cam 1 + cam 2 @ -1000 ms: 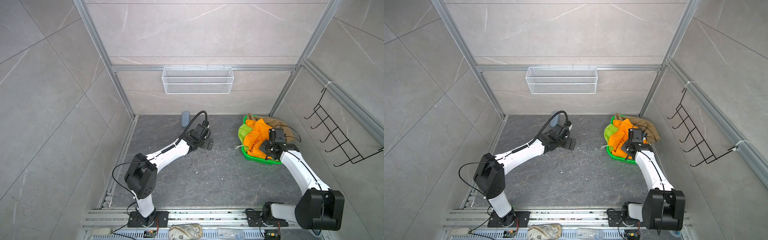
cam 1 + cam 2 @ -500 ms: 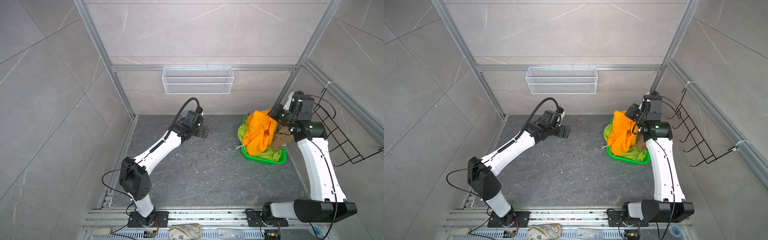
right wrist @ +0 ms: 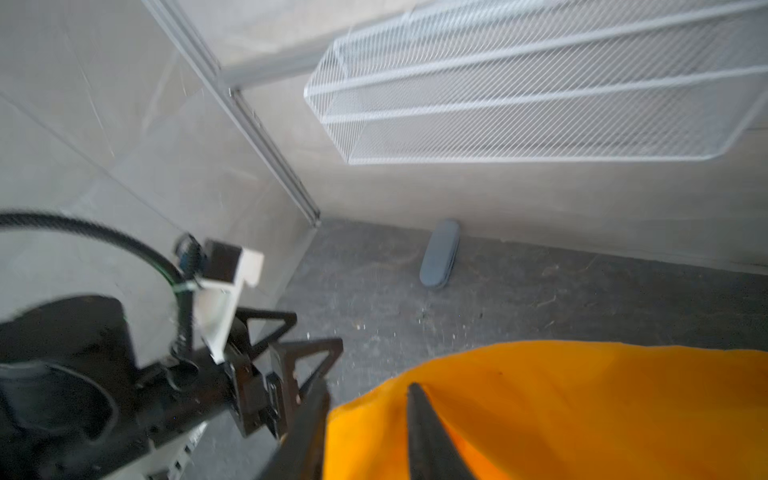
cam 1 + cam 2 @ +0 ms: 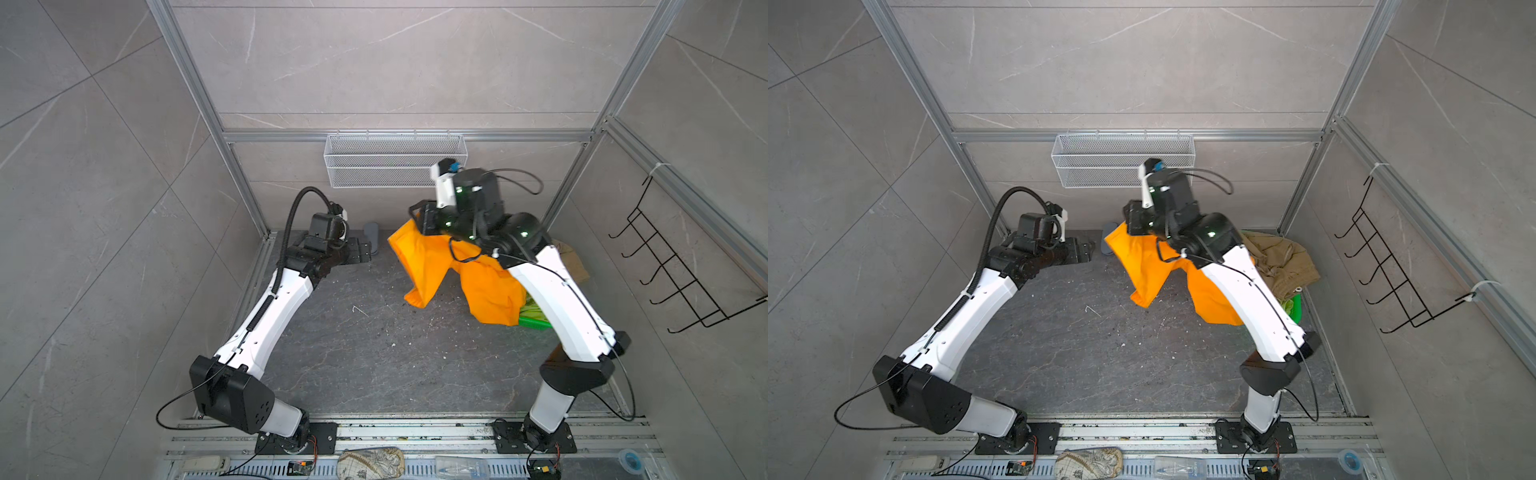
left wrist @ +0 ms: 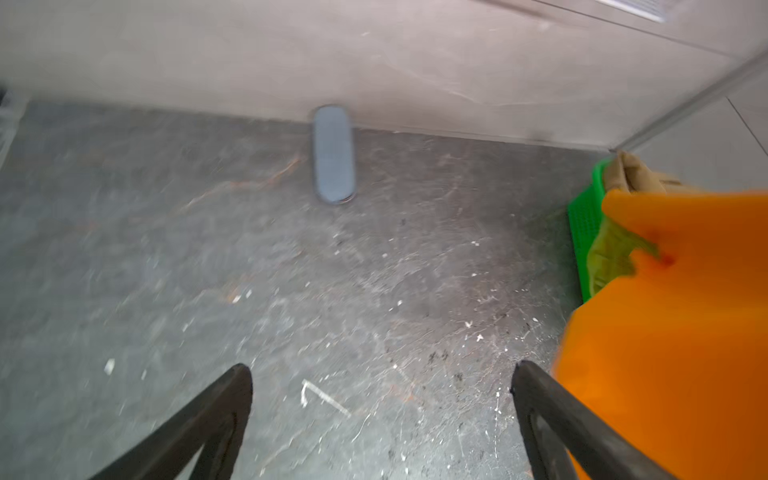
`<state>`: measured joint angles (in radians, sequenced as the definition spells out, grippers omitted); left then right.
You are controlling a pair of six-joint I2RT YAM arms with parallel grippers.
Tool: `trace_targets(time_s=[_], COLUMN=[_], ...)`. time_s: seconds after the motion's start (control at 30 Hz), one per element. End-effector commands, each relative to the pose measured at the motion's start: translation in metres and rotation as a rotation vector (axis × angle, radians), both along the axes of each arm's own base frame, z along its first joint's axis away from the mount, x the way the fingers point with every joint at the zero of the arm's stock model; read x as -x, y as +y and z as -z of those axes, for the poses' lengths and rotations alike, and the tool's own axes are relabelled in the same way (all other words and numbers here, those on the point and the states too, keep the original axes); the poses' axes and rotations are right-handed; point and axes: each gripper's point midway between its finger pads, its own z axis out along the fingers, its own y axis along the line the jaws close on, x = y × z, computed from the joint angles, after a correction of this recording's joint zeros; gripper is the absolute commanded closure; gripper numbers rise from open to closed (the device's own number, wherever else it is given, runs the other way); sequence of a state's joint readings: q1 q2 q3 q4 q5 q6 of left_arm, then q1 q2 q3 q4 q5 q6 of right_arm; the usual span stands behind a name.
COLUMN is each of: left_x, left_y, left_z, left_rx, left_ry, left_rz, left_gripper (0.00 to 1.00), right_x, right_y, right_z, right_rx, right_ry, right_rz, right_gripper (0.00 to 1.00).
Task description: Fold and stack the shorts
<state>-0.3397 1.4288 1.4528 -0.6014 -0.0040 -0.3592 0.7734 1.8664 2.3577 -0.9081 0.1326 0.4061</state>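
Note:
The orange shorts hang in the air over the floor's back middle, draped from my right gripper. In the right wrist view its fingers stand apart with the orange shorts bulging between them. The khaki shorts and the lime green shorts lie in the green basket at the back right. My left gripper is open and empty, just left of the hanging orange shorts.
A grey oblong object lies against the back wall between the grippers. A white wire shelf hangs on the back wall. A black hook rack is on the right wall.
My right arm has lifted the orange shorts out of the basket and swung them left. Its jaws have parted. The left arm has moved up and to the left.

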Motion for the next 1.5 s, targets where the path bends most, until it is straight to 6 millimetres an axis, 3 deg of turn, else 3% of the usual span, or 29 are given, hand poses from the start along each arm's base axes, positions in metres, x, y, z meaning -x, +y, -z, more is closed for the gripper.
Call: trace_targets(time_s=[0.0,0.17,0.2,0.27,0.3,0.43,0.53,0.6,0.7,0.8,1.0,1.2,1.33,1.47], left_x=[0.019,0.033,0.034,0.035,0.035,0.031,0.026,0.023,0.02,0.02,0.025,0.027,0.027,0.029], left_y=[0.008,0.021,0.021,0.019,0.017,-0.001,-0.022,-0.039,-0.07,-0.099,-0.142,-0.146,-0.143,-0.142], left_z=[-0.001,0.005,0.006,0.011,0.013,0.024,0.03,0.032,0.038,0.044,0.053,0.057,0.056,0.052], left_rx=[0.066,0.042,0.04,0.034,0.041,0.084,0.084,0.091,0.115,0.123,0.121,0.116,0.109,0.108], left_ry=[0.019,0.014,0.016,0.025,0.03,0.059,0.069,0.073,0.079,0.1,0.134,0.149,0.144,0.14], left_rz=[-0.016,-0.029,-0.02,-0.007,0.005,0.06,0.113,0.155,0.221,0.28,0.359,0.359,0.351,0.351], left_gripper=[0.0,0.0,0.0,0.0,0.0,0.0,0.0,0.0,0.0,0.0,0.0,0.0,0.0,0.0], right_x=[-0.008,-0.004,-0.003,0.003,0.006,0.019,0.034,0.044,0.055,0.056,0.039,0.022,0.009,-0.001], right_y=[-0.013,-0.044,-0.058,-0.096,-0.115,-0.208,-0.267,-0.293,-0.32,-0.328,-0.303,-0.296,-0.293,-0.288], right_z=[0.066,0.093,0.097,0.103,0.108,0.139,0.155,0.16,0.183,0.209,0.245,0.265,0.264,0.254], right_rx=[0.2,0.296,0.322,0.351,0.349,0.238,0.216,0.247,0.252,0.176,-0.014,-0.069,-0.113,-0.155], right_ry=[0.123,0.137,0.132,0.13,0.144,0.272,0.319,0.326,0.397,0.471,0.527,0.553,0.538,0.517], right_rz=[0.107,0.211,0.254,0.357,0.399,0.562,0.678,0.74,0.793,0.783,0.685,0.672,0.66,0.636], right_gripper=[0.57,0.4,0.33,0.06,0.02,0.01,0.01,0.01,0.0,0.01,0.04,0.38,0.66,0.88])
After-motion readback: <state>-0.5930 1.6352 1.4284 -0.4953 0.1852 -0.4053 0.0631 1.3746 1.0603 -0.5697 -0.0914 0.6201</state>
